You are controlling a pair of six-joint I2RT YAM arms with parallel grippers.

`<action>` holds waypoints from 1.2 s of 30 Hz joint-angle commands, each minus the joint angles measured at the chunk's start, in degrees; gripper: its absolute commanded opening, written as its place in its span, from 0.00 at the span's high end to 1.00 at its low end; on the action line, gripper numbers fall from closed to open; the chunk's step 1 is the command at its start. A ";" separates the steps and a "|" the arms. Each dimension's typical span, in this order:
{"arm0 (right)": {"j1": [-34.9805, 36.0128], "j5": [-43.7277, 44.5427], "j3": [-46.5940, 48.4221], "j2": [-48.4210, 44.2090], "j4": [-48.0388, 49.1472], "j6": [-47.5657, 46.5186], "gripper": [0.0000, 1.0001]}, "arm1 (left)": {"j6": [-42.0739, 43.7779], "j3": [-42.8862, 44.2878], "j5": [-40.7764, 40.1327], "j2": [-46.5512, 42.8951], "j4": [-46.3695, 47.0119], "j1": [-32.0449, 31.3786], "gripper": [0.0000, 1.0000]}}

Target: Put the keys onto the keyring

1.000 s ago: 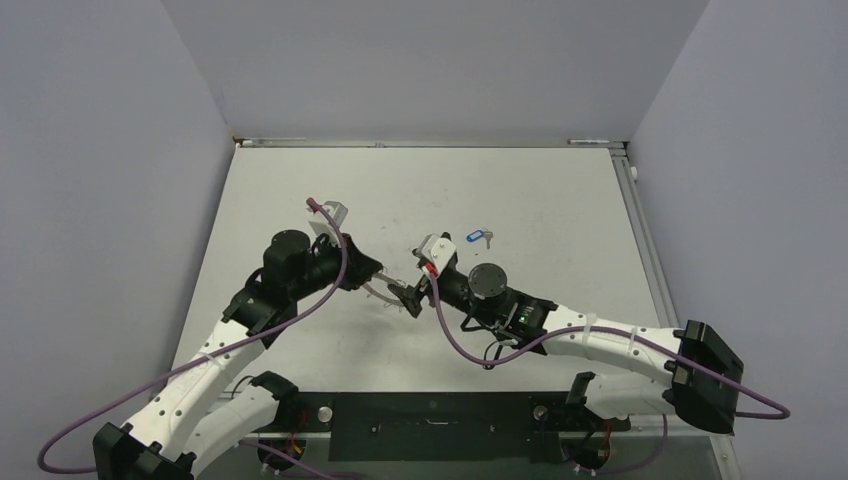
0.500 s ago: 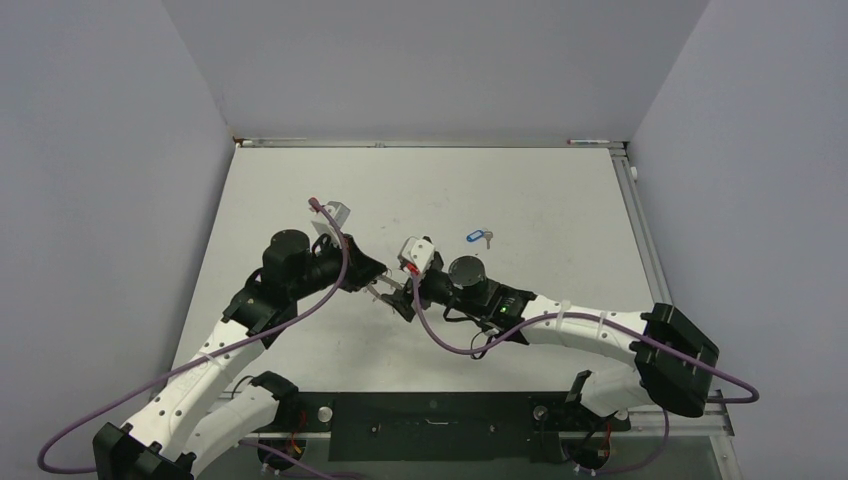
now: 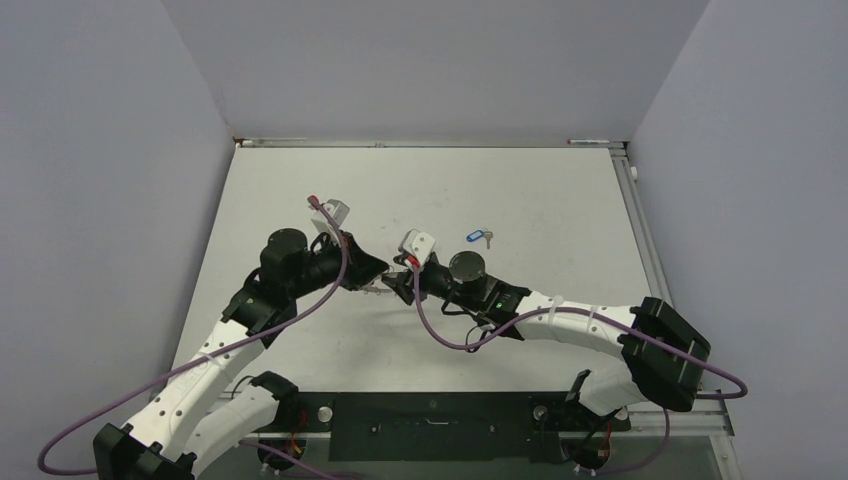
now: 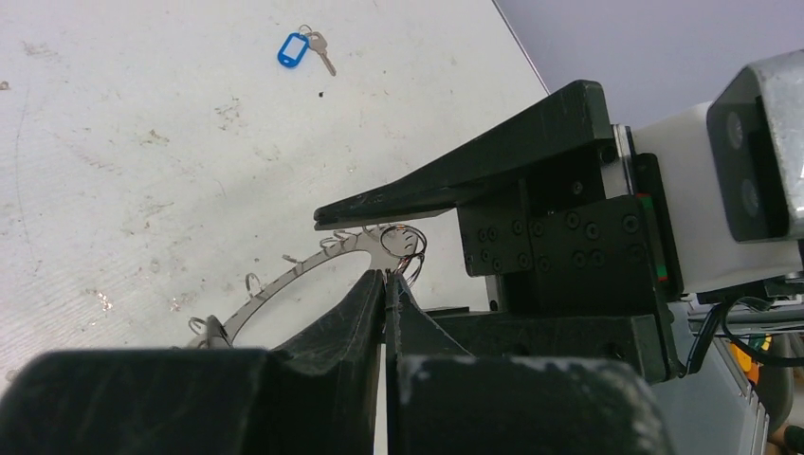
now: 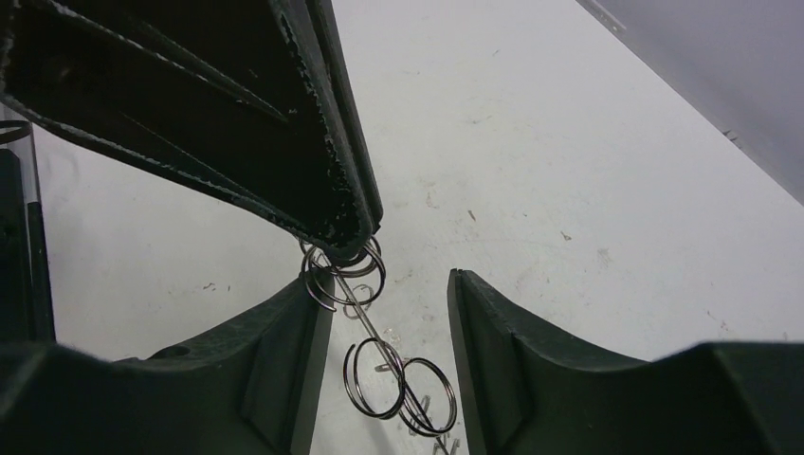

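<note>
At mid-table, left gripper (image 4: 385, 277) pinches the keyring (image 4: 303, 270) while right gripper (image 5: 389, 284) straddles it

Over the middle of the table (image 3: 560, 200) the two grippers meet tip to tip. The left gripper's jaws are closed tight on the flat band of the keyring. The right gripper's jaws stand partway apart around the same end of the ring, one finger on each side, with a clear gap beside the wire loops, so nothing is clamped there. Beyond the right gripper, the blue-tagged key (image 3: 479, 238) lies flat on the table, well apart from the ring
</note>
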 commanded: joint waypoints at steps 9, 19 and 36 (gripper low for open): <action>-1.84 -3.74 -2.13 -0.92 12.76 1.51 0.92 | -0.77 1.15 3.63 0.02 4.24 0.21 1.00; -2.83 -6.59 -4.93 -4.35 13.98 2.29 0.95 | -0.35 1.44 6.09 -0.18 4.20 0.64 0.63; -2.90 -6.24 -6.00 -10.20 12.06 3.90 0.95 | -0.53 -0.44 1.56 -5.40 5.78 1.09 0.71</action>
